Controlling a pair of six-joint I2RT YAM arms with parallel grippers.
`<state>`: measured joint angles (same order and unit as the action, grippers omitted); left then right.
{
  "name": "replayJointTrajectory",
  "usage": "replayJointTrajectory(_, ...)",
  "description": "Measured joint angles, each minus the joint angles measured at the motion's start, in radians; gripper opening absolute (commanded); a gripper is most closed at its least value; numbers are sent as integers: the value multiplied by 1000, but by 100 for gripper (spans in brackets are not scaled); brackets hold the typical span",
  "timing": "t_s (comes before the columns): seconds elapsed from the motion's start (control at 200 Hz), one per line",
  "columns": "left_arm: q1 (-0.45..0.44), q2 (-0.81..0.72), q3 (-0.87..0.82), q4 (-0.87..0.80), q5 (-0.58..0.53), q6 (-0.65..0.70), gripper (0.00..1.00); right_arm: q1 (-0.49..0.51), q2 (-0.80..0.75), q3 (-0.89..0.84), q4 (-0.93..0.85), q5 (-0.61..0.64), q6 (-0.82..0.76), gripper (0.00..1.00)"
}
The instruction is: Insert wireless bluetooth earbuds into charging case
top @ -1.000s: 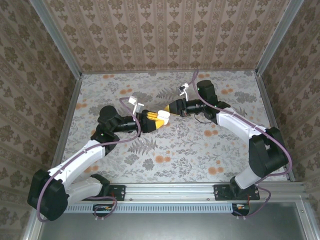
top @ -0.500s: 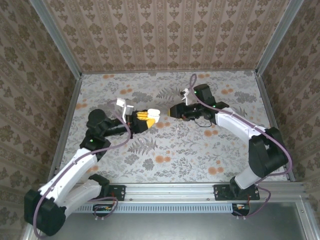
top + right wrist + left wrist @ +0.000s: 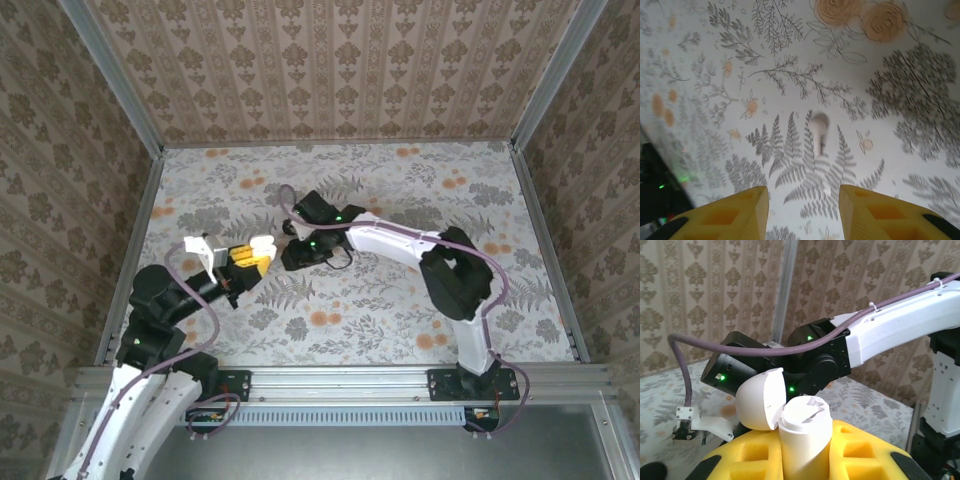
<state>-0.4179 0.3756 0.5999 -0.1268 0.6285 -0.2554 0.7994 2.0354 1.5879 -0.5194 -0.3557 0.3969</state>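
My left gripper is shut on the white charging case, which stands upright between the yellow pads. Its round lid is flipped open to the left, and the moulded slots on top hold nothing. From above, the case sits at the tip of the left gripper, left of centre. My right gripper is open and points down at the table. One small white earbud lies flat on the floral cloth just beyond the gap between its fingers, untouched. The right gripper hovers close to the case.
The table is covered in a floral cloth and walled by patterned panels with metal posts. The right arm's black joints stretch across the middle, close in front of the left gripper. A purple cable loops at the left.
The left arm has pulled back toward the near left, carrying the open case. The right arm has swung left across the table and now points down over the earbud.
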Motion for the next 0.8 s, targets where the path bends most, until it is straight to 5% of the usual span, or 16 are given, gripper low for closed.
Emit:
replayJointTrajectory(0.495,0,-84,-31,-124,-95,35,0,143,306,425,-325,301,-111,44)
replayJointTrajectory(0.8,1,-99,-31,-132,-103,49,0,153,378,494,-393,357,-114,44)
